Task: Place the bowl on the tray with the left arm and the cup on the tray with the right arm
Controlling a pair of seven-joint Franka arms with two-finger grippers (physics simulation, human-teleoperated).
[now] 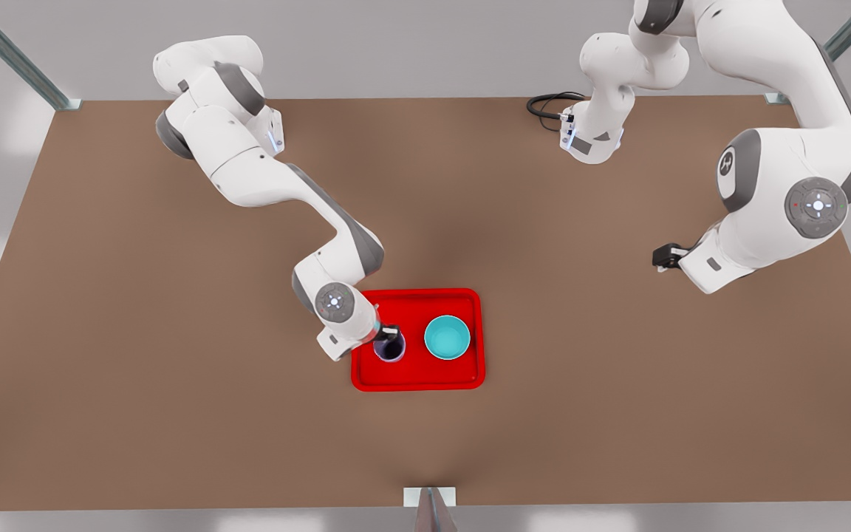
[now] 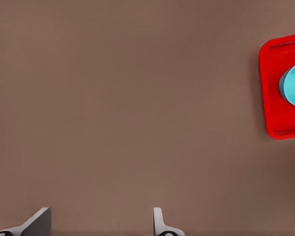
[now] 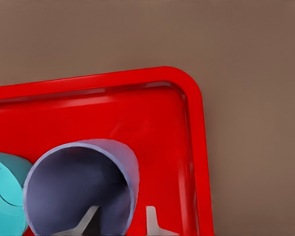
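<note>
The red tray (image 1: pixel 418 303) lies at the table's middle front. On it stand the teal bowl (image 1: pixel 447 337) and, toward the front view's left, the lavender cup (image 1: pixel 389 349), both upright. My right gripper (image 1: pixel 388 331) hangs over the cup's rim. In the right wrist view the cup (image 3: pixel 64 162) stands on the tray (image 3: pixel 137 113) next to the bowl (image 3: pixel 5 196). There the right gripper (image 3: pixel 122 221) is open, one finger inside the cup and one outside, both off the wall. My left gripper (image 1: pixel 665 256) waits at the front view's right, open (image 2: pixel 101 223) over bare table.
The brown table stretches wide on all sides of the tray. A black cable (image 1: pixel 547 107) lies near the far arm base. Metal frame posts stand at the far corners, and a bracket (image 1: pixel 429 496) sits at the front edge. The left wrist view catches the tray's end (image 2: pixel 270 88) and the bowl (image 2: pixel 294 86).
</note>
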